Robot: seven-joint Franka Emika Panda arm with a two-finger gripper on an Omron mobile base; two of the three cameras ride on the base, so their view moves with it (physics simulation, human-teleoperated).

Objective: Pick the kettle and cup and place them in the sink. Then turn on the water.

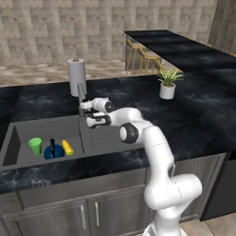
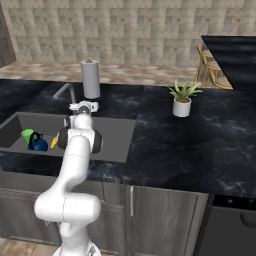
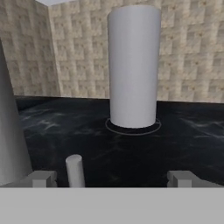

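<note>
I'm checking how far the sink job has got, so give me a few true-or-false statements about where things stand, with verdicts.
1. The cup is inside the sink. True.
2. The kettle stands on the counter beside the potted plant. False: it is in the basin, between the cup and a small yellow object.
3. The end effector is shut on the kettle. False: it is open and holds nothing, up by the faucet.
4. Water is running from the faucet. False: no stream shows.
5. A paper towel roll stands upright on the counter behind the faucet. True.
</note>
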